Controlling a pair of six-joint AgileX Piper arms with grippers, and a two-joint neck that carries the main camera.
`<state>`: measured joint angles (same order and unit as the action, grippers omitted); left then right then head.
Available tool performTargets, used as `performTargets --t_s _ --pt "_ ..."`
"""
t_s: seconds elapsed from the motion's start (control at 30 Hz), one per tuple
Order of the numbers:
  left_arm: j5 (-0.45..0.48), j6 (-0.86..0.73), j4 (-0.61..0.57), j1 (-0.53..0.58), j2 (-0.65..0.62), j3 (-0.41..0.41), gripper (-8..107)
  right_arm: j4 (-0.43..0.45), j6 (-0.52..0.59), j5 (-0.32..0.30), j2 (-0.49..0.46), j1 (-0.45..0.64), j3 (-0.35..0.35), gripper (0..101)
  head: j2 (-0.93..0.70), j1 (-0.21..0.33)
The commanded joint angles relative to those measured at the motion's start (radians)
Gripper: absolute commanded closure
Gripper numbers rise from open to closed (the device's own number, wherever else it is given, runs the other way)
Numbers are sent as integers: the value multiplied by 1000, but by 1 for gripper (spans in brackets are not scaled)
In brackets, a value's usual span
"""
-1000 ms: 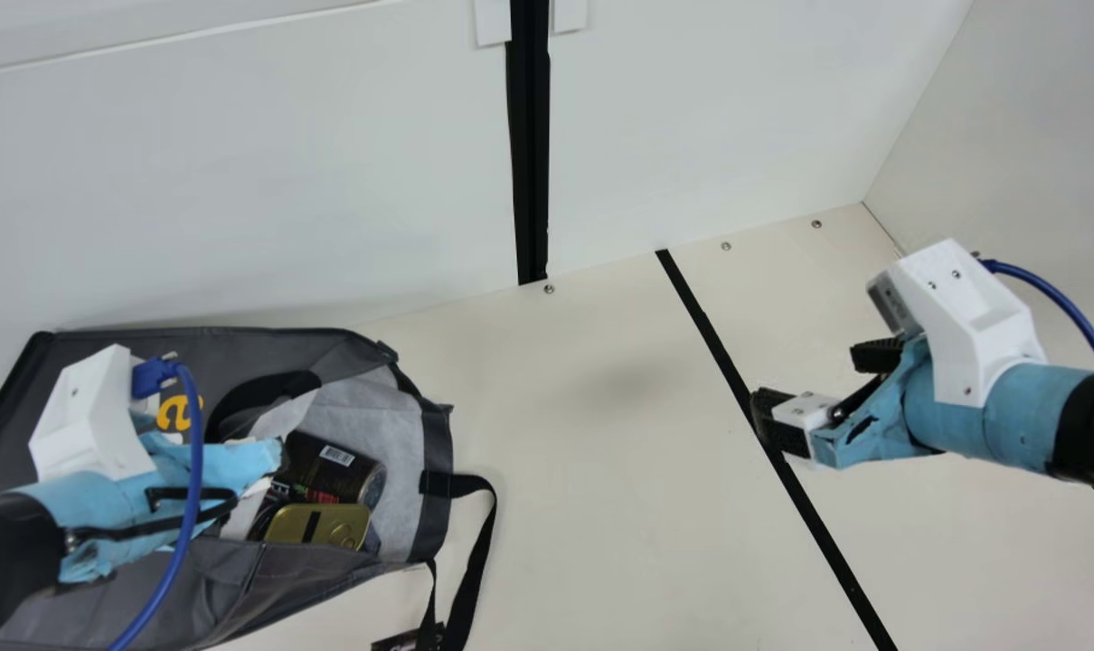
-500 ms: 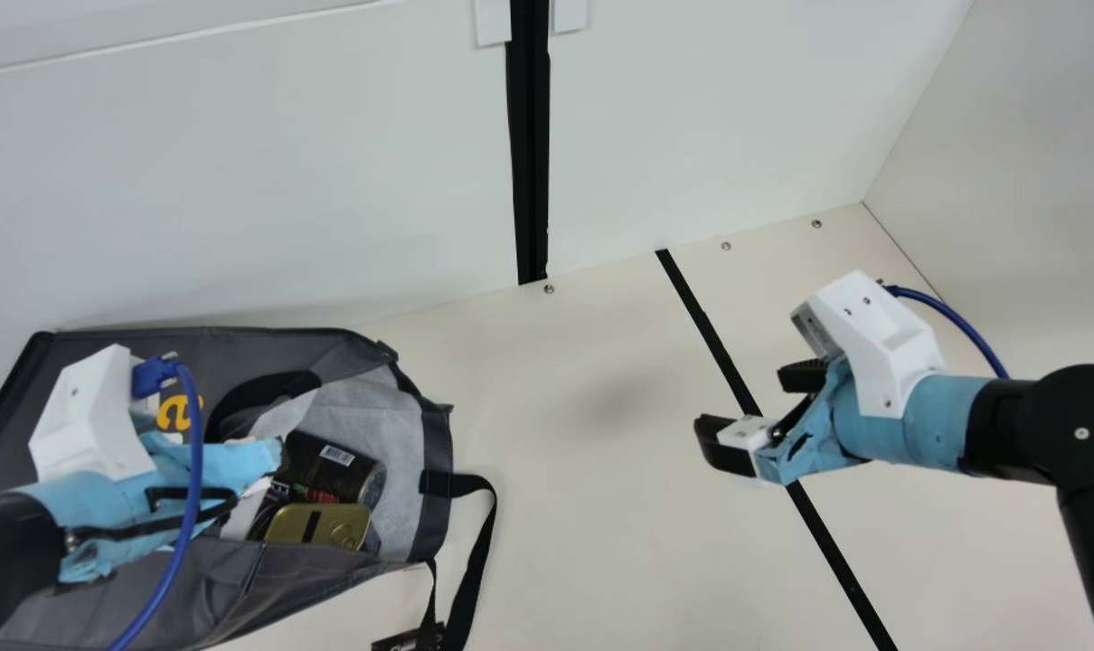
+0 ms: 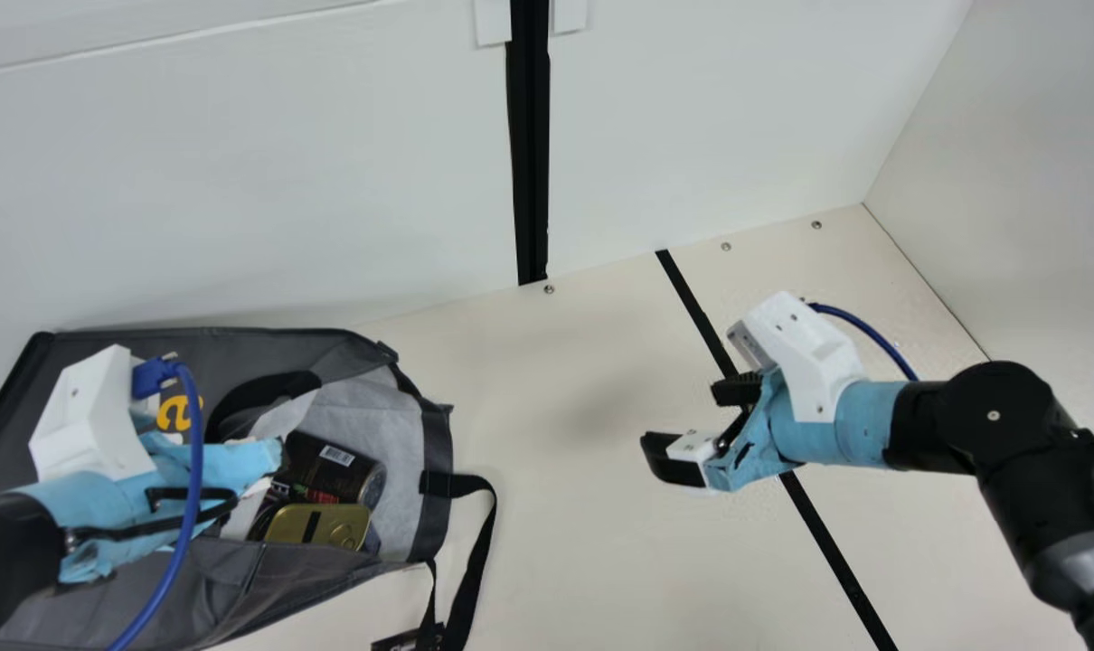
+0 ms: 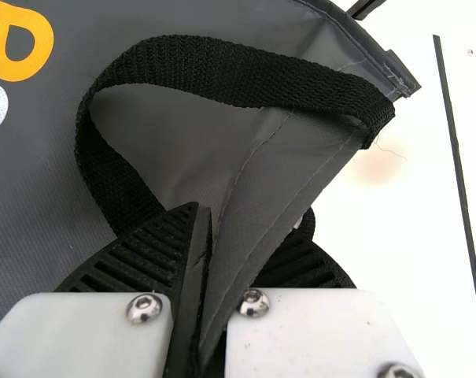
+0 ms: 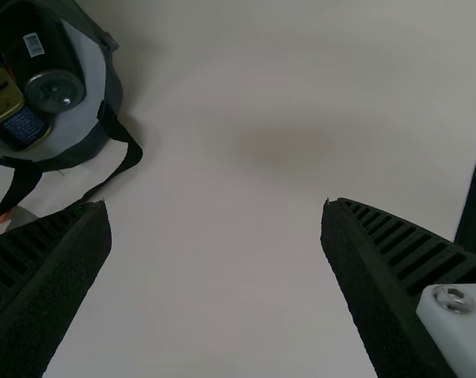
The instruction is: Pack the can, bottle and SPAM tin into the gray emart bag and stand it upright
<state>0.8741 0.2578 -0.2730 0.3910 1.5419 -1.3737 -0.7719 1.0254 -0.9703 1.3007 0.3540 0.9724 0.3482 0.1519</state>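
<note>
The gray emart bag (image 3: 330,348) lies on its side, mouth toward the table's middle. In it are a dark can (image 3: 330,466) and the gold SPAM tin (image 3: 316,524); another dark item beside them is partly hidden. My left gripper (image 3: 212,461) is over the bag; in the left wrist view my left gripper (image 4: 222,224) is shut on the bag's gray rim fabric (image 4: 261,213), near a black handle (image 4: 214,71). My right gripper (image 3: 683,418) stands open, right of the bag. In the right wrist view my right gripper (image 5: 215,206) has nothing between its fingers.
A black strap (image 3: 479,551) hangs out from the bag's mouth onto the table (image 3: 565,506). A white wall (image 3: 330,181) rises behind the bag. A black line (image 3: 827,533) crosses the table under the right arm.
My right arm has moved left toward the bag, its gripper staying open and passing over the black line. The left arm and the bag have kept still.
</note>
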Motion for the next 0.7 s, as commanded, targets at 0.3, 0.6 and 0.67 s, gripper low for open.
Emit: performTargets --t_s 0.3,0.6,0.67 --pt "0 0 0 0 0 0 107 -122 128 29 100 -70 -15 6 1 23" --pt "0 0 0 0 0 0 107 -203 216 51 199 -130 3 6 1 23" --pt "0 0 0 0 0 0 107 -217 232 56 221 -146 9 6 1 23"
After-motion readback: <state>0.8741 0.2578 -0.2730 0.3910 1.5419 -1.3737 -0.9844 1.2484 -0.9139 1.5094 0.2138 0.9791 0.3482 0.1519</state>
